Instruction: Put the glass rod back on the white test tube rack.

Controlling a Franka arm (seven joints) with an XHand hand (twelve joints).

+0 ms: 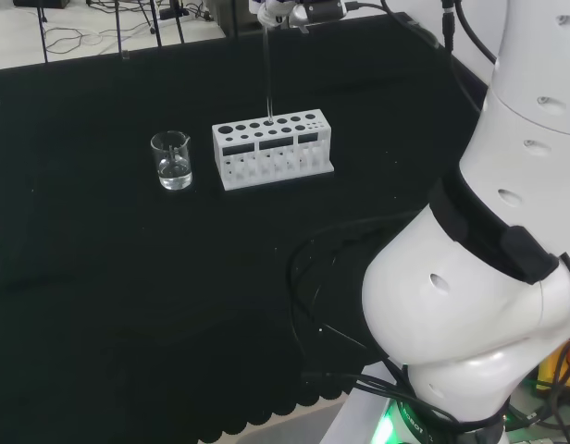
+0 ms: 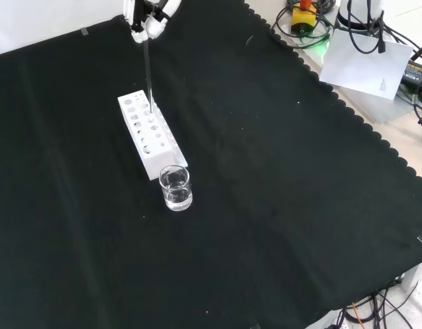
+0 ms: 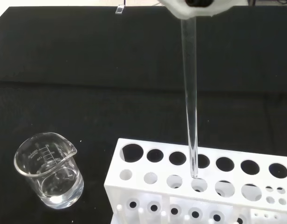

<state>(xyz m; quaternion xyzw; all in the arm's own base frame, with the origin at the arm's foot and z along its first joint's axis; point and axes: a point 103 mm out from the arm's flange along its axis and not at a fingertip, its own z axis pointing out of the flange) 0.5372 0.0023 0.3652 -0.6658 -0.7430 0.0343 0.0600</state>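
Note:
The hand [image 2: 151, 16] is shut on the top of a clear glass rod [image 3: 190, 98], which hangs upright. In the head view the hand [image 1: 294, 11] sits at the top edge with the glass rod [image 1: 266, 74] below it. The rod's lower tip [image 3: 194, 175] hovers just over a hole in the second row of the white test tube rack [image 3: 148, 191]. In the front view the rod [image 2: 148, 72] reaches down to the rack [image 2: 151, 133]. The rack [image 1: 272, 148] stands on the black cloth.
A small glass beaker [image 1: 173, 161] with a little clear liquid stands just left of the rack in the head view, and nearer the camera than the rack in the front view, where the beaker [image 2: 176, 187] almost touches its end. Cables [image 1: 313, 296] lie near the arm's base.

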